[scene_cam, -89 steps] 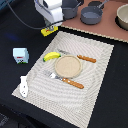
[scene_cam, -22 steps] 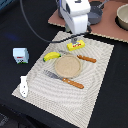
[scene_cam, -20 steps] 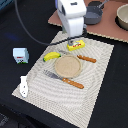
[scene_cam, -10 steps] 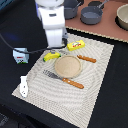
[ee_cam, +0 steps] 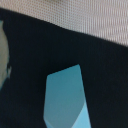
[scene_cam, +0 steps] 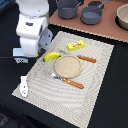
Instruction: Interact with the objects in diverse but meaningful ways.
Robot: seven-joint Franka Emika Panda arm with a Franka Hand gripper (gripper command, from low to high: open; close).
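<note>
arm parked over the milk carton (ee_cam: 64, 102) at the exterior view's left edge of the placemat (scene_cam: 95, 87), on the dark worktop (scene_cam: 107, 107). carton fills the wrist view close below. cannot tell if gripper is apart or together. judged step: approach to grasp carton. next: descend centred, close on its sides. banana (scene_cam: 51, 56) lies just beside.

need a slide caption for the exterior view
Robot arm over placemat edge, beside banana, plate and yellow packet.
</note>
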